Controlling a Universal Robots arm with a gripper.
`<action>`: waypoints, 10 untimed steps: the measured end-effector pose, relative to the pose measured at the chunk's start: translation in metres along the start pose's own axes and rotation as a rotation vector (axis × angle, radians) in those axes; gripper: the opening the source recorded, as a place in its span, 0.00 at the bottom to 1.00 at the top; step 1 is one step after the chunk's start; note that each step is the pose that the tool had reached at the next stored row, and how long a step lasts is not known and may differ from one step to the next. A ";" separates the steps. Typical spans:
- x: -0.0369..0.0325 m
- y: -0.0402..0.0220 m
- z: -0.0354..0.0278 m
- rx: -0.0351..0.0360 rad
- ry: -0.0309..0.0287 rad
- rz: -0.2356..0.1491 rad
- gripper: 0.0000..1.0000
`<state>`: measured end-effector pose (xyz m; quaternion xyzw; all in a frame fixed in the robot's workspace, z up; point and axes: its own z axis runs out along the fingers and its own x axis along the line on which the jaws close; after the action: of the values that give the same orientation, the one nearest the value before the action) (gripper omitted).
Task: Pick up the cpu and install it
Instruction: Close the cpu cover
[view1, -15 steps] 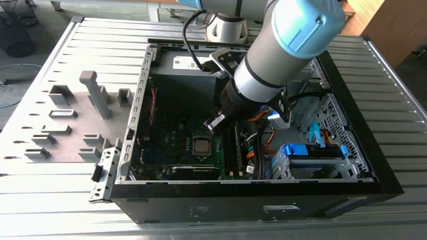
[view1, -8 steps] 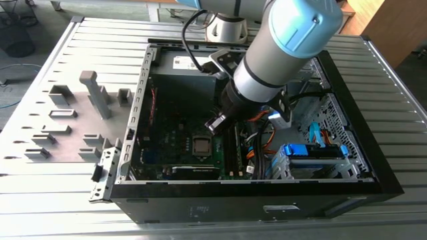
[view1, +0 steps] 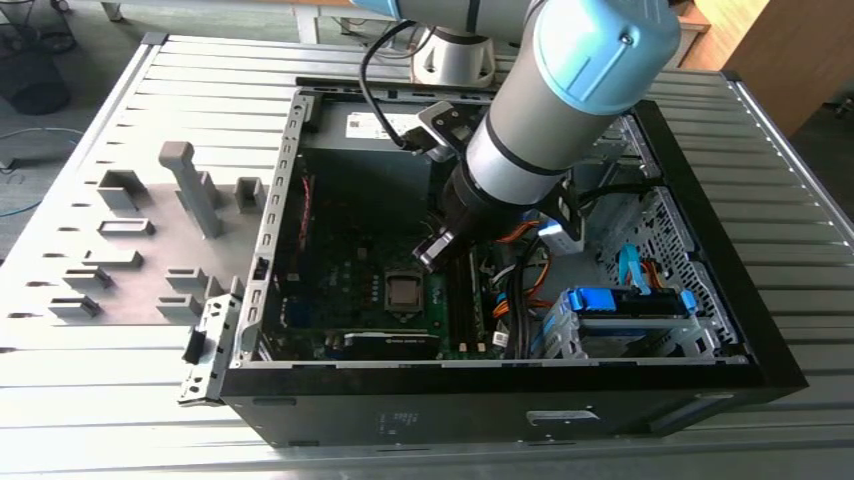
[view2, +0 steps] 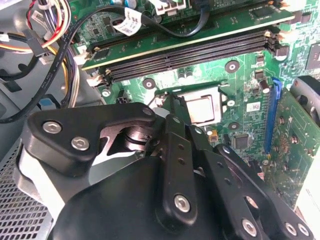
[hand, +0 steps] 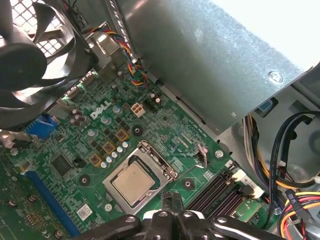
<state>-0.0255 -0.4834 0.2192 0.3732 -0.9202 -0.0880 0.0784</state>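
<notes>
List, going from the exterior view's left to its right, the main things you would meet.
Grey holder frames on the flat board → case side wall → cpu in its socket → orange cables → blue drive bay → case's far wall.

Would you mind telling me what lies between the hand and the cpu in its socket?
Nothing lies between: in the first wrist view the hand hovers just off the cpu, with the socket frame around it and bare green board between.
</notes>
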 end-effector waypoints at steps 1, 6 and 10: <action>0.0000 0.0000 0.0000 0.0000 0.0000 0.000 0.11; 0.0012 0.0013 0.0005 0.0023 -0.0023 -0.001 0.11; 0.0012 0.0014 0.0005 0.0025 -0.0025 -0.001 0.11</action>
<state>-0.0274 -0.4833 0.2191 0.3738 -0.9202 -0.0873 0.0767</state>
